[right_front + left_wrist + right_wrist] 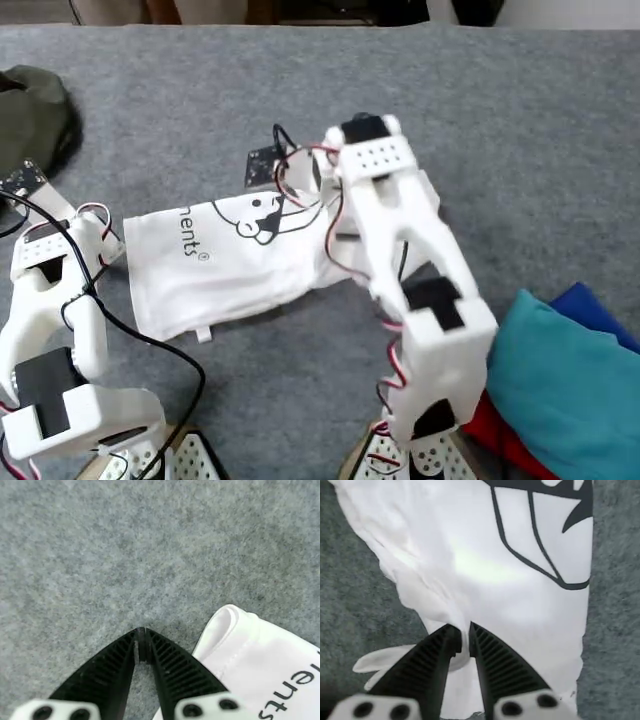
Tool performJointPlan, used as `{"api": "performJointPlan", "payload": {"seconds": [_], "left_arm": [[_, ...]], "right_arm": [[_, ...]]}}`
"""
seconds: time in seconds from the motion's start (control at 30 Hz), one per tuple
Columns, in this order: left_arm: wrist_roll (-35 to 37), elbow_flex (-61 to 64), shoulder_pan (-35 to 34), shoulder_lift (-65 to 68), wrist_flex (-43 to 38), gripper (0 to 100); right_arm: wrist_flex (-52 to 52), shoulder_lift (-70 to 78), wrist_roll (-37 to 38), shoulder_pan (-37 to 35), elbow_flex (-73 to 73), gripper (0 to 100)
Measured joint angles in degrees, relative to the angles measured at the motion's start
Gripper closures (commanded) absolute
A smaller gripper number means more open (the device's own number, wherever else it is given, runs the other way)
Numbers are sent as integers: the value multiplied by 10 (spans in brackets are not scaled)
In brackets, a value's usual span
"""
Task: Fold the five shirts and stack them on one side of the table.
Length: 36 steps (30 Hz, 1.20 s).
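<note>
Grey carpety table (520,120). From up high, the white shirt (230,270) lies mid-table, part folded, with a teal shirt (570,380) off at the near right edge. Left wrist cam: the left gripper (142,642) has its jaws closed tight, tips touching, over bare table just beside the white shirt's rolled edge. Right wrist cam: the right gripper (464,632) is pinched narrow on a bunch of the white shirt.

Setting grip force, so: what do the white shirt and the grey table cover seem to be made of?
The white shirt: thin, soft matte knit, likely cotton; it creases and rolls at its edge. The grey table cover: felt-like or short-pile fabric, matte; fuzzy speckled surface.
</note>
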Motion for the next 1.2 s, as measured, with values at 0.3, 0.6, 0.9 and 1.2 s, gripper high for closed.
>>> {"api": "performJointPlan", "payload": {"seconds": [0.3, 0.6, 0.9, 1.2], "left_arm": [[0, 0, 0, 0, 0, 979], [0, 0, 0, 0, 0, 979], [0, 0, 0, 0, 0, 979], [-2, 0, 0, 0, 0, 979]], "right_arm": [[53, 140, 35, 5, -224, 827], [41, 175, 35, 10, -324, 809], [140, 169, 13, 19, -367, 994], [93, 84, -28, -2, -135, 993]]}}
